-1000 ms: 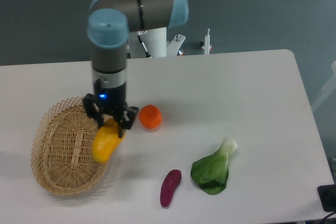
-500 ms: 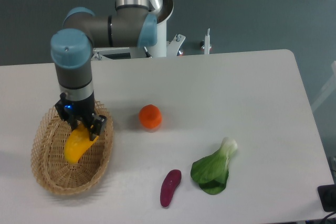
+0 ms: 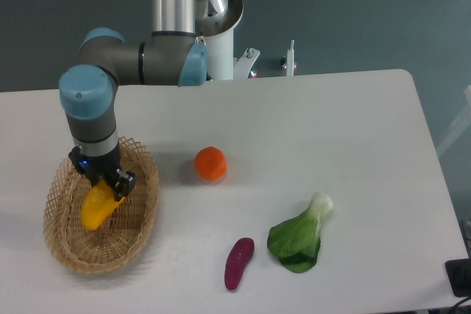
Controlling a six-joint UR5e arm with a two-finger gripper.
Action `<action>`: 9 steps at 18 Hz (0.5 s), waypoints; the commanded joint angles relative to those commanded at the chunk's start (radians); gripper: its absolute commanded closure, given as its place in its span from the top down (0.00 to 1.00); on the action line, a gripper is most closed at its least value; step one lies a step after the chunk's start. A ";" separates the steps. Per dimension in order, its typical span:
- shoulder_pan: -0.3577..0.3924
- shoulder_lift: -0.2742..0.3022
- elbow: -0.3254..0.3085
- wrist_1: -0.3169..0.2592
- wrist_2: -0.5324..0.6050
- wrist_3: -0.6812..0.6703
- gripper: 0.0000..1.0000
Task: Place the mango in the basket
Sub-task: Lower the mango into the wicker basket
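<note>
The mango point(image 3: 93, 209) is yellow and oblong and hangs tilted over the inside of the tan wicker basket point(image 3: 140, 229) at the table's left. My gripper point(image 3: 102, 184) points down and is shut on the mango's upper end, well above the basket's floor. I cannot tell whether the mango's lower end touches the basket.
A round orange point(image 3: 210, 163) lies to the right of the basket. A purple elongated vegetable point(image 3: 238, 262) and a green bok choy point(image 3: 300, 237) lie near the table's front edge. The arm's base stands at the back of the table.
My gripper has carried the mango leftward from the basket's right rim to over its middle, and it has come lower.
</note>
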 joint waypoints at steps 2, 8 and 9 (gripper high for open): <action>0.000 -0.006 0.000 0.000 0.000 0.003 0.61; -0.002 -0.023 0.005 0.002 0.002 0.008 0.67; -0.002 -0.025 0.006 0.002 0.002 0.008 0.69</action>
